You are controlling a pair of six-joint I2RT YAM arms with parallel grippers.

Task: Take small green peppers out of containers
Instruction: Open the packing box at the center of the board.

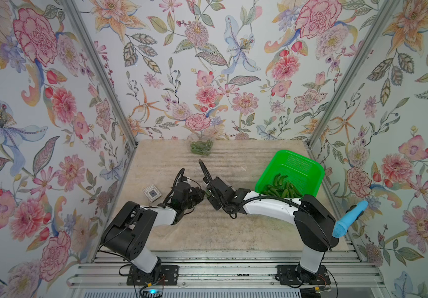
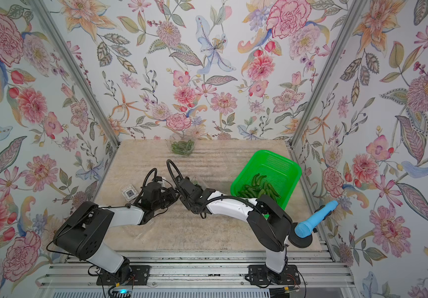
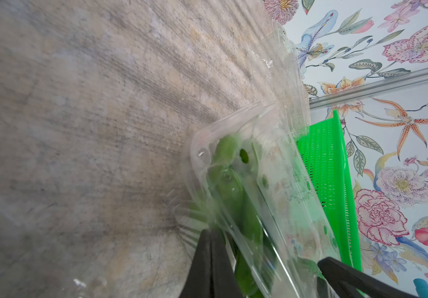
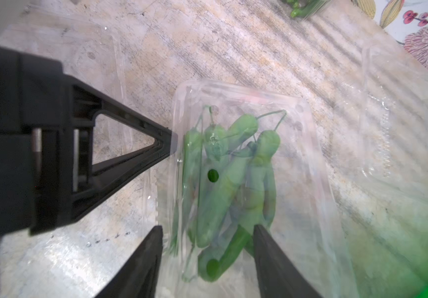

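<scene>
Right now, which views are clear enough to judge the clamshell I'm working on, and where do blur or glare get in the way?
Right wrist view: clamshell fairly sharp, but its fogged lid washes out the peppers, and the table shows a bright sheen. Left wrist view: hazy, worst across the table on the left. Both top views: evenly lit and sharp, but too distant to make out clear plastic.

Two white arms (image 1: 267, 206), black joint housings (image 1: 313, 222), looping black cables (image 1: 202, 167), tapered black fingers (image 4: 140, 263)

We count four clear containers (image 4: 308, 180), one green basket (image 1: 295, 162), one blue microphone (image 1: 349, 219), one small square box (image 1: 151, 193); peppers (image 1: 282, 191) too heaped to number
</scene>
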